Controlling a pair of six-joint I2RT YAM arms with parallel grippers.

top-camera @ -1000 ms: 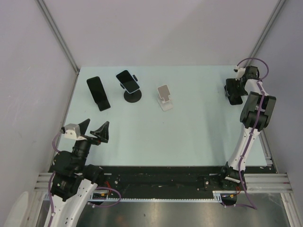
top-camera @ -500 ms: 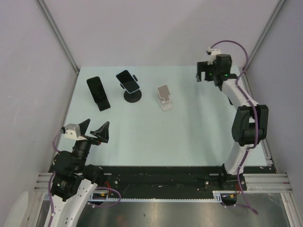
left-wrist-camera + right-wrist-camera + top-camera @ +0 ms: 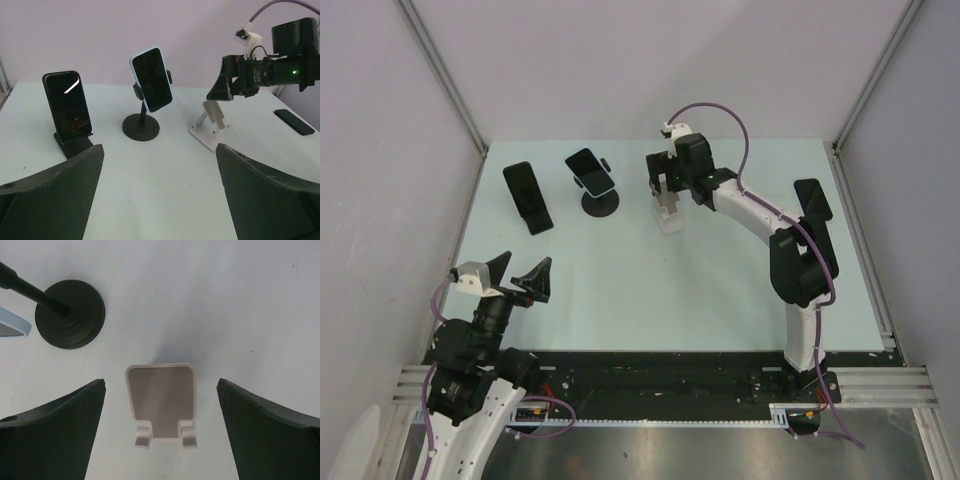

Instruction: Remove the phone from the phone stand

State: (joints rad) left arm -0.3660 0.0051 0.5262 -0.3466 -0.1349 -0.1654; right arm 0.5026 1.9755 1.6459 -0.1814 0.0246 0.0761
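My right fingers (image 3: pixel 50 430) apart over white stand (image 3: pixel 161 401); black phone (image 3: pixel 811 197) flat on surface (image 3: pixel 720 290) at its 3 o'clock; left fingers (image 3: pixel 50 200) apart.

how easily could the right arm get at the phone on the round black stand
Probably yes, easily: the right end effector, open, hovers above the empty white stand, next to that phone, and nothing stands between them.

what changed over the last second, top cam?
The right gripper swung left from the table's right edge to hover over the empty white stand, jaws open, holding nothing. That uncovers the black phone lying flat at the right. The left gripper, wedge-stand phone and round-base-stand phone stayed put.
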